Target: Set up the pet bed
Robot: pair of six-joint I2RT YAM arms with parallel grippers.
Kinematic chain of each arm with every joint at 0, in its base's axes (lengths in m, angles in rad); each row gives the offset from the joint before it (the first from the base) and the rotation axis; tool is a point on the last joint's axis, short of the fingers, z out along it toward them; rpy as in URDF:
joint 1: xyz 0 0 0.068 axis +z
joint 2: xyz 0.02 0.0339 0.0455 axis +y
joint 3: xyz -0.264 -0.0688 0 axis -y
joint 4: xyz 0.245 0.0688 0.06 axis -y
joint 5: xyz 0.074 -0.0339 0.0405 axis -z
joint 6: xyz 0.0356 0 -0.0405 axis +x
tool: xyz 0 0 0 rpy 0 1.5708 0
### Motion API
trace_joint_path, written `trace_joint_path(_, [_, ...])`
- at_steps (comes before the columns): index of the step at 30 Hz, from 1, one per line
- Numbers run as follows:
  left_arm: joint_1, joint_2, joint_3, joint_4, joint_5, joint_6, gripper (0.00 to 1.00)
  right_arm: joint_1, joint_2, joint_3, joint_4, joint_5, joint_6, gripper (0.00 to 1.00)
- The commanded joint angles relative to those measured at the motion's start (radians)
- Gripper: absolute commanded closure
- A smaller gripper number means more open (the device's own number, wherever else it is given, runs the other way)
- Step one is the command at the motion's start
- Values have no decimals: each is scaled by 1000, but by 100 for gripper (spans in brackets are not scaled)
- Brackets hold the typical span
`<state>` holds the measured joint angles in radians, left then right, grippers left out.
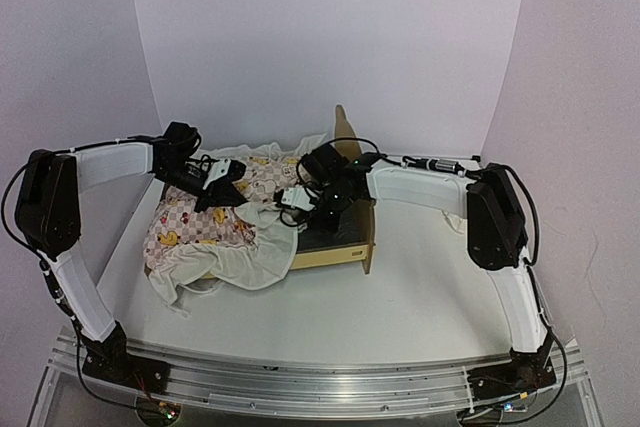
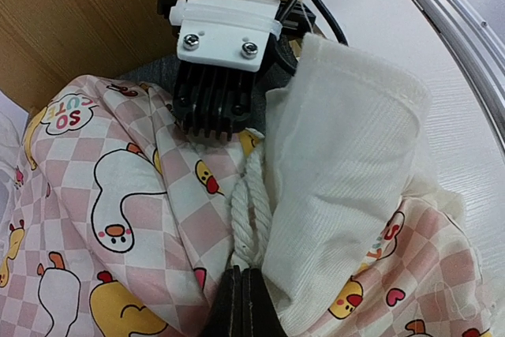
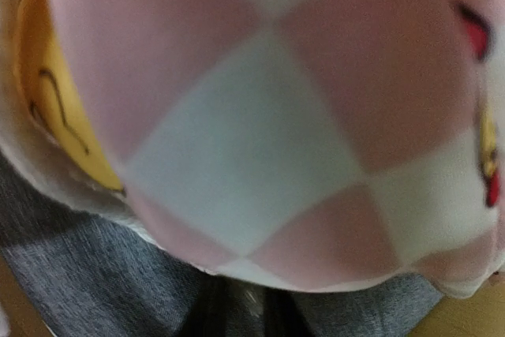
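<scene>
Top external view has the bed (image 1: pixel 335 250) on the bench (image 1: pixel 420 297), long axis running left to right toward its headboard (image 1: pixel 343 127), the quilt (image 1: pixel 200 227) slumped off its front side, the left gripper (image 2: pixel 241 297) clenched on that quilt, and the right gripper (image 2: pixel 211 124) nearer, right over the bed, though I cannot tell whether it grips.

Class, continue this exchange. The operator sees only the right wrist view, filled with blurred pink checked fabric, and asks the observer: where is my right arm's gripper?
Observer: In the top view, the right gripper is over the pet bed, down at the quilt.
Operator: Is the quilt spread flat?
Observer: No. It lies bunched, spilling off the bed at the front onto the table.
Operator: And the left arm?
Observer: The left wrist view shows the left gripper, jaws shut beside a twisted cream strand at the quilt's edge.
</scene>
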<state>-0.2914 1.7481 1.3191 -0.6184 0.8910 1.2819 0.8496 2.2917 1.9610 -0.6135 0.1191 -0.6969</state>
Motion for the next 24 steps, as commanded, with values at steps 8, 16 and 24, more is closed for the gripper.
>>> trace_joint_path(8, [48,19,42,33,48,-59,100,11,-44,-34,-6,-19,94,100])
trace_joint_path(16, [55,16,38,34,92,-36,100,17,-258,-119,51,-32,194,100])
trace_joint_path(24, [53,21,56,25,147,-47,100,66,-456,-268,38,-30,241,100])
